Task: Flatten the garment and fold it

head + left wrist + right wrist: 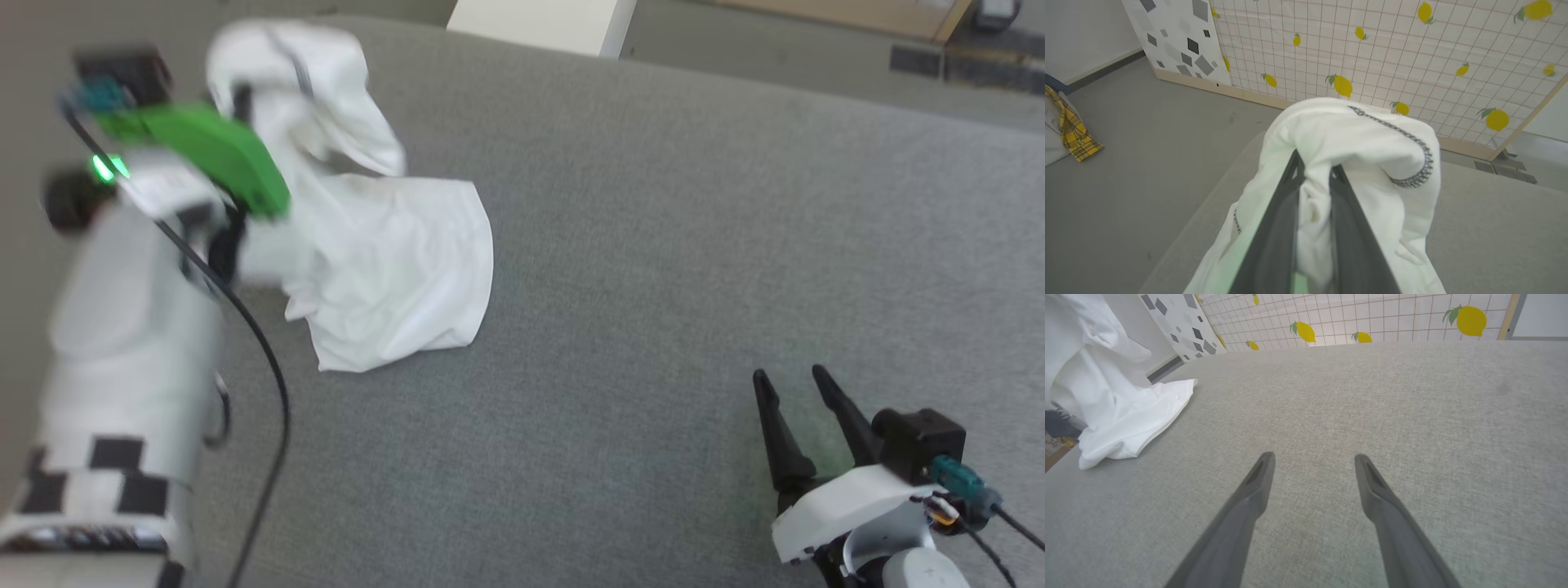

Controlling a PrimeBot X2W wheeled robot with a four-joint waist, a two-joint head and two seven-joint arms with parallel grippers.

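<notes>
The garment [384,253] is a white T-shirt, bunched up at the left of the grey table. Its upper part is lifted off the surface while the lower part trails on the table. In the left wrist view the fabric [1367,151], with a dark stitched hem, drapes over my left gripper [1314,169], whose two fingers are shut on a fold of it. In the head view the left gripper's fingers are hidden behind its green housing [204,155]. My right gripper [796,377] hovers open and holds nothing at the lower right, far from the garment [1122,412].
The grey cloth-covered table [694,245] stretches wide to the right of the garment. A rigid white box [543,24] stands beyond the far edge. A lemon-patterned grid panel [1412,61] and a yellow plaid cloth [1071,130] lie past the table, on the floor side.
</notes>
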